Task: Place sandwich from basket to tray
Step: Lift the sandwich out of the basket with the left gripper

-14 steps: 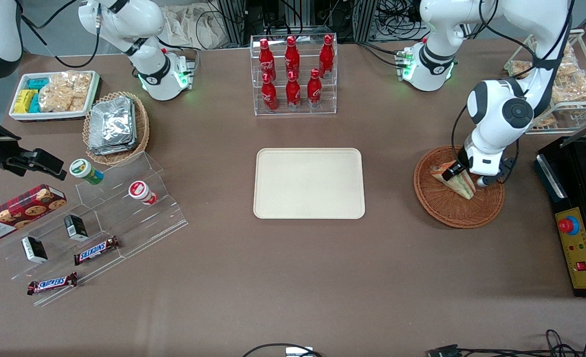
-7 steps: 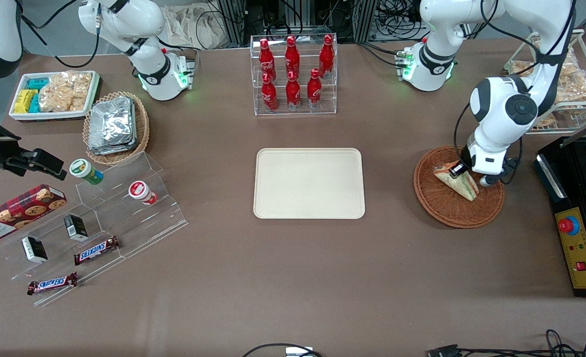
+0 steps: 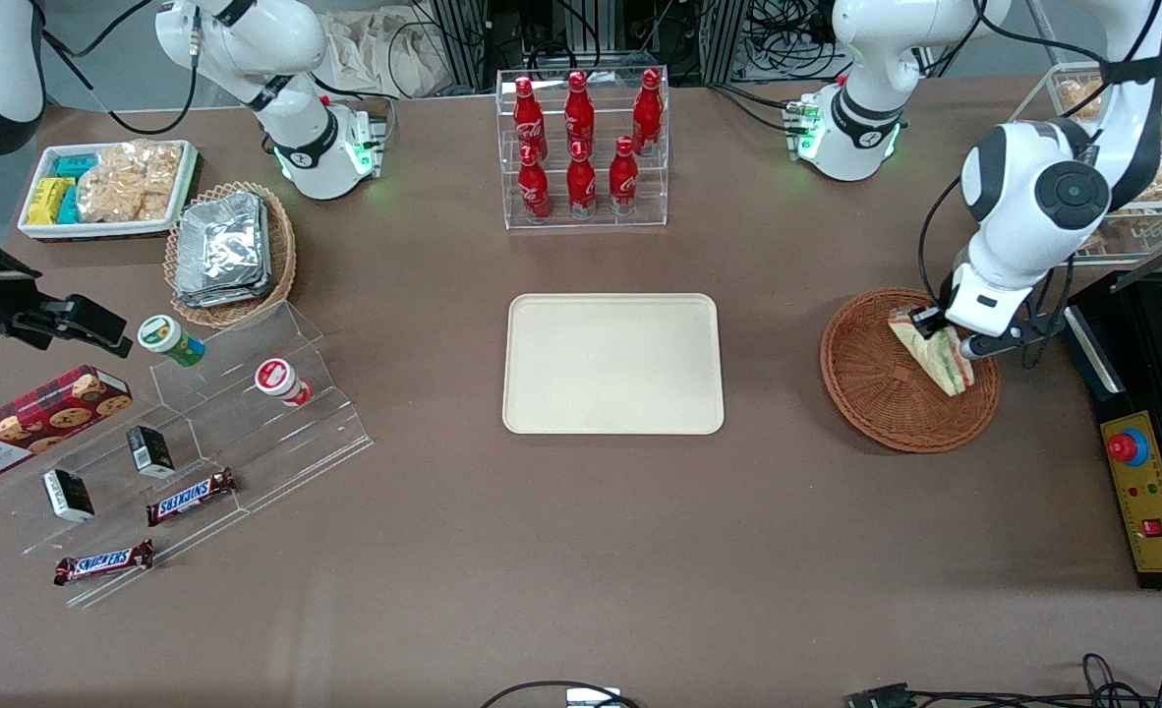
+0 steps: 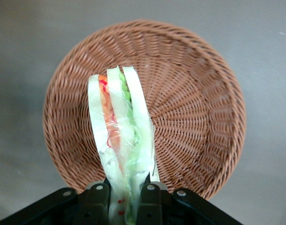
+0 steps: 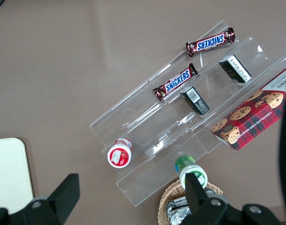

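The sandwich (image 3: 937, 354) (image 4: 119, 140), a plastic-wrapped white-bread wedge with orange, green and red filling, hangs lifted above the reddish-brown wicker basket (image 3: 876, 393) (image 4: 194, 108). My left gripper (image 3: 940, 329) (image 4: 125, 201) is shut on the wedge's narrow end, one black finger on each bread face, its filling edge facing the wrist camera. The basket under it holds nothing else. The cream-beige tray (image 3: 612, 363) lies flat at the table's middle, toward the parked arm's end from the basket, with nothing on it.
A clear rack of red cola bottles (image 3: 582, 147) stands farther from the front camera than the tray. A black appliance with a red button (image 3: 1146, 442) sits close beside the basket at the working arm's end. A wire rack of snack bags (image 3: 1122, 167) stands beside the arm.
The gripper has risen and shifted toward the working arm's end of the table, lifting the sandwich off the basket floor; the wedge now hangs over the basket, a little toward the black appliance.
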Motion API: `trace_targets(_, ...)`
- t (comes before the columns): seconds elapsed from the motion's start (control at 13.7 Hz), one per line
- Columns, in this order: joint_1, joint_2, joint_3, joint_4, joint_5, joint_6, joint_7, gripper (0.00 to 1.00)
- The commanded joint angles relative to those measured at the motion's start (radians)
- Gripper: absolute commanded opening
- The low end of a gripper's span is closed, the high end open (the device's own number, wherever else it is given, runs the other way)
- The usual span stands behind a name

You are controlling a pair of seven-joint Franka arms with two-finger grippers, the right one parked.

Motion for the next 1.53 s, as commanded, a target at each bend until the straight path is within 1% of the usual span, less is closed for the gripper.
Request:
trace_targets(0.0,-0.005,-0.029,-0.008,0.066,0.008,-0.082,0.167,0.22)
trace_targets(0.22,-0.029,-0.013,-0.009,0.213,-0.009,-0.25,0.276,0.22)
trace_targets(0.37,-0.069,-0.004,-0.009,0.282,-0.009,-0.304,0.28,0.22)
trace_targets(0.44,-0.103,-0.001,-0.009,0.296,-0.012,-0.307,0.277,0.22)
trace_targets(0.58,-0.138,0.002,-0.009,0.31,-0.084,-0.307,0.283,0.22)
trace_targets(0.95,-0.302,0.02,-0.009,0.324,-0.098,-0.297,0.264,0.23)
trace_targets(1.1,-0.35,0.039,-0.009,0.327,-0.125,-0.294,0.229,0.23)
trace_targets(1.24,-0.393,0.059,-0.009,0.347,-0.133,-0.295,0.197,0.23)
trace_targets(1.46,-0.468,0.141,-0.009,0.411,-0.142,-0.294,0.104,0.23)
